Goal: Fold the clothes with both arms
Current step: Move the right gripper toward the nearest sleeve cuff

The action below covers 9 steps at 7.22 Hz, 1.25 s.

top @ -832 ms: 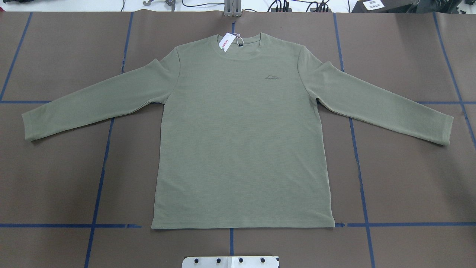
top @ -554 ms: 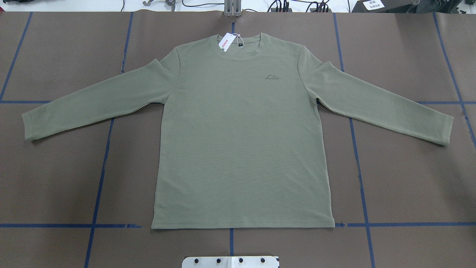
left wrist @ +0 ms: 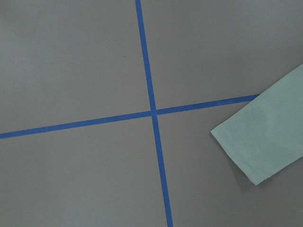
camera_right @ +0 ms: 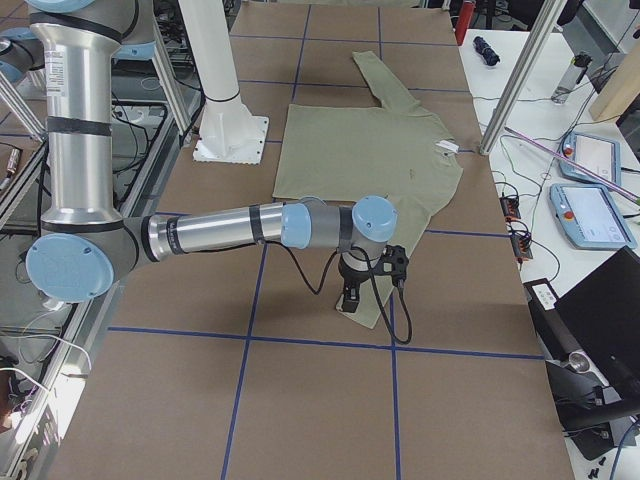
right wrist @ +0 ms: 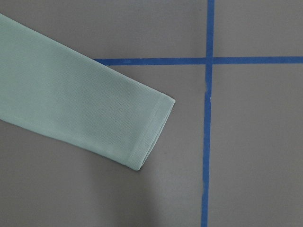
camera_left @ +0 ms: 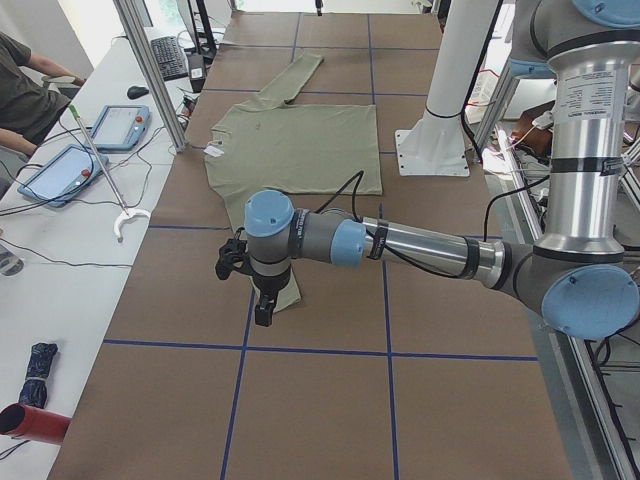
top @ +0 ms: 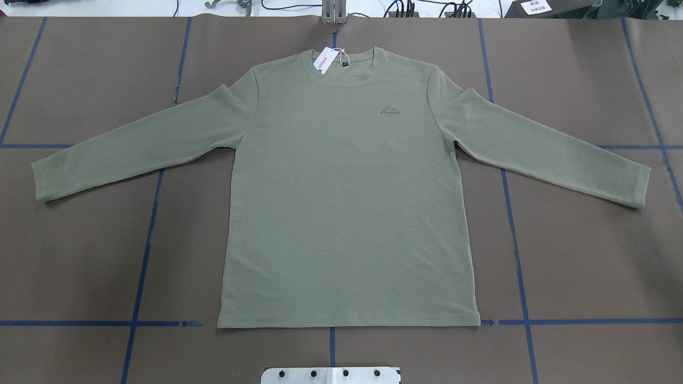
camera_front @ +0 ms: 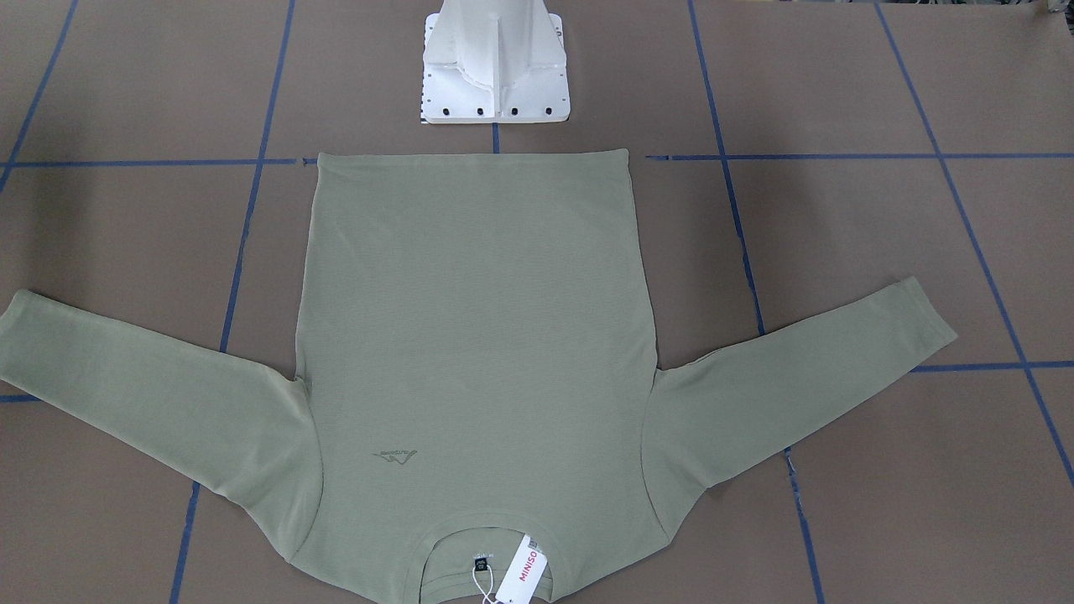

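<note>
The shirt lies flat and face up on the worktop. The long axis of its body runs near to far, with the hem on the near side just beyond the base plate and the collar on the far side. The sleeves spread left and right, each slanting back toward the near side.

On the left, the left sleeve crosses a blue tape line and ends at the left cuff. The left arm reaches out high over this sleeve end with its wrist turned down. Its jaws hang over the cuff, fully open and not touching the cloth. The left wrist view shows that cuff at lower right, near a tape cross.

At the collar, a white tag lies left of centre. A small logo sits on the chest, right of centre.

On the right, the right cuff rests on the worktop. The right arm stretches well above it, wrist down. The opening of its jaws cannot be told, but they do not touch the cloth. The right wrist view shows that cuff lying left of another tape cross.
</note>
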Motion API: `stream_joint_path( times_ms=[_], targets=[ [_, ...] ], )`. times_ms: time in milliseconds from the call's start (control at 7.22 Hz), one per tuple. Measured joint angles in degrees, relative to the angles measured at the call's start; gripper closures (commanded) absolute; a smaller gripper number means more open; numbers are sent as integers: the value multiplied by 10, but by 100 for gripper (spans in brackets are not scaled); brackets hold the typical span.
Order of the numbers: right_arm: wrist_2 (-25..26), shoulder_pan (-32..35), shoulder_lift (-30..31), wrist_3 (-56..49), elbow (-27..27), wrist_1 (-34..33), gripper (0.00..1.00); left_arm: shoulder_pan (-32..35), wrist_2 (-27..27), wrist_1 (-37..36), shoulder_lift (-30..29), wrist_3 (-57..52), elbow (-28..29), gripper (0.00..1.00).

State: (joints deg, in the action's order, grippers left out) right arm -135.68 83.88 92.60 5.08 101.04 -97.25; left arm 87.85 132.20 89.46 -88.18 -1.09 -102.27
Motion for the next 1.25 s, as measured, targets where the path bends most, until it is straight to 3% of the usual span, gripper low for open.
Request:
stream_joint_path(
  times_ms=[277,693,970,1247],
  targets=[
    [34,-4,2,1,-46,98,0,0,4,1,1,0,-1,0],
    [1,-39,-6,25,-130,224,0,-1,6,5,1,-1,-3,0],
    [-3,-58,-20,92,-200,352,1,-1,6,5,0,-1,-4,0],
    [0,-82,-49,176,-260,419,2,-1,5,5,0,-1,-4,0]
  ],
)
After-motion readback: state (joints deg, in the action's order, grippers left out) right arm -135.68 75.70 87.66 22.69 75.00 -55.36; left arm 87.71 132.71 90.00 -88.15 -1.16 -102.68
